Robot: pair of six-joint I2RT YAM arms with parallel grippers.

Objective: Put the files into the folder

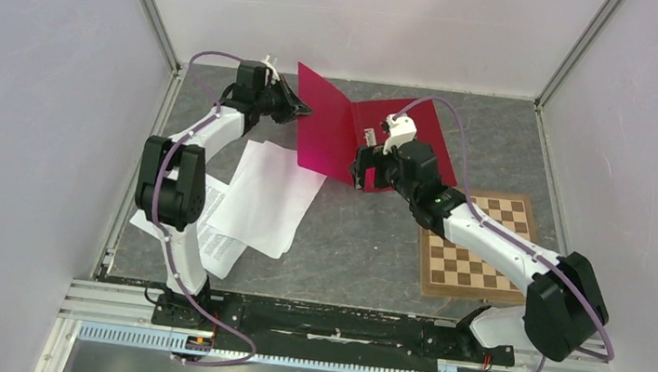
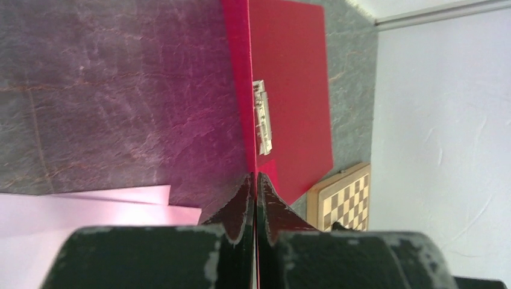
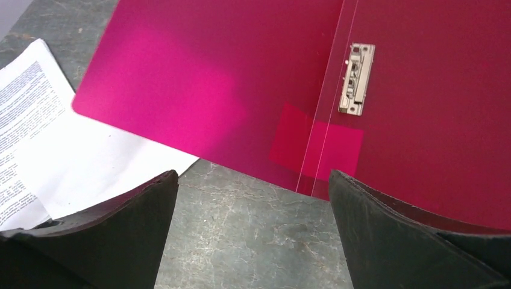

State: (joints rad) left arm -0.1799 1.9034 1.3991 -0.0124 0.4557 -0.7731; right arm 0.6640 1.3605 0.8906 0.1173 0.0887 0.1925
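The red folder (image 1: 327, 128) lies open at the back of the table, its left cover lifted upright. My left gripper (image 1: 293, 102) is shut on that cover's far edge, seen edge-on between the fingers in the left wrist view (image 2: 255, 176). The folder's back panel (image 2: 295, 84) lies flat, with a metal clip (image 3: 357, 78) beside the spine. My right gripper (image 1: 367, 167) stands open over bare table at the folder's near edge (image 3: 253, 177), with nothing in it. The files (image 1: 263, 197), white printed sheets, lie loose on the table left of the folder (image 3: 36, 138).
A brown chessboard (image 1: 477, 245) lies on the right side of the table, under the right arm. White walls and metal posts enclose the table. More sheets (image 1: 215, 248) reach toward the left arm's base.
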